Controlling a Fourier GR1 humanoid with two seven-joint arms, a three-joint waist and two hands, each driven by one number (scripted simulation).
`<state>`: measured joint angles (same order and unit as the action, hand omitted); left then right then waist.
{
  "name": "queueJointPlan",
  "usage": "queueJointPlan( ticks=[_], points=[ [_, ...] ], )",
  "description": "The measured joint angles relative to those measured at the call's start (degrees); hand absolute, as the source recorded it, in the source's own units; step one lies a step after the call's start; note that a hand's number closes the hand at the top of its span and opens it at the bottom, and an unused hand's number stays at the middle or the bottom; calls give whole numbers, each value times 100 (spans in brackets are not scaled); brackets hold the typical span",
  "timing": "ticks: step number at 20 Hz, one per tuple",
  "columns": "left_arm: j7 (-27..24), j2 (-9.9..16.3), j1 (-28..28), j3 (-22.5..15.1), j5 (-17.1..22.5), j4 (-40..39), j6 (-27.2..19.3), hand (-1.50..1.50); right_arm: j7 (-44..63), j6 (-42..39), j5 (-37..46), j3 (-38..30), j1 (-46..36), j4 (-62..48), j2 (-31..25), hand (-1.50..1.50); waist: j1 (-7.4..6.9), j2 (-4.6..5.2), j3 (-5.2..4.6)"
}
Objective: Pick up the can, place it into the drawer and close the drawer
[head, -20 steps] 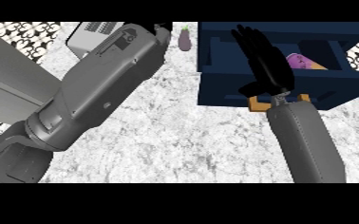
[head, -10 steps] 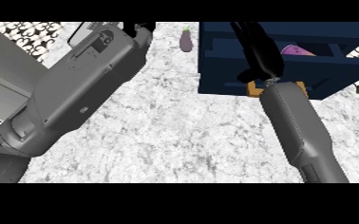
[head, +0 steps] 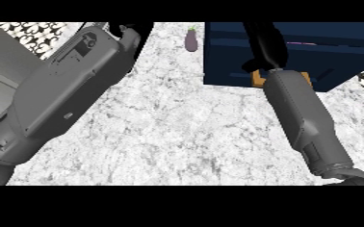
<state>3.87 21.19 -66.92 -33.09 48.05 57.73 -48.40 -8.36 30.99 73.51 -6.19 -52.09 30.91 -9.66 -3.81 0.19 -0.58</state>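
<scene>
A: Since half a second back, the right hand (head: 265, 43) has gone farther up over the drawer (head: 235, 62). More of the pink thing inside is hidden now; only a thin pink strip (head: 301, 43) shows past the hand.

B: Is that strip the can?

A: Cannot tell. No can is plainly in view. If it is in the drawer, the hand and the drawer's walls cover it.

B: State of the right hand?

A: Black palm and wrist show over the dark blue drawer, fingers running out past the top of the view. Whether they are straight or curled, I cannot tell. The orange drawer handle (head: 257, 78) sits on the drawer's front face, grey forearm (head: 302, 120) trailing down to the lower right.

B: Drawer position?

A: Upper right, on the marbled counter (head: 192, 134), seen from above, with a paler blue band crossing its inside.

B: Left side?

A: The left forearm (head: 68, 91) fills the left of the view, big and grey, slanting up toward the top centre. Only a bit of the left hand (head: 135, 29) shows at the top edge; fingers cut off there, so I cannot tell its state either.

B: Anything else out there?

A: A small eggplant (head: 191, 39) on the counter, just left of the drawer, between the two arms. A black-and-white patterned patch (head: 35, 33) at the top left corner.
</scene>
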Motion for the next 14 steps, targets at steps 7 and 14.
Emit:
queueJointPlan(
  ticks=[7, 14],
  points=[
    [185, 248, 145, 67, -108, 336, 45, -150, 91, 648, 34, -277, -547, -905, -67, -150, -80, 77, 44],
    [407, 347, 165, 41, -214, 686, -48, -150, 214, 638, 127, -382, -1083, -1549, -269, -150, -167, 166, 88]
  ],
)
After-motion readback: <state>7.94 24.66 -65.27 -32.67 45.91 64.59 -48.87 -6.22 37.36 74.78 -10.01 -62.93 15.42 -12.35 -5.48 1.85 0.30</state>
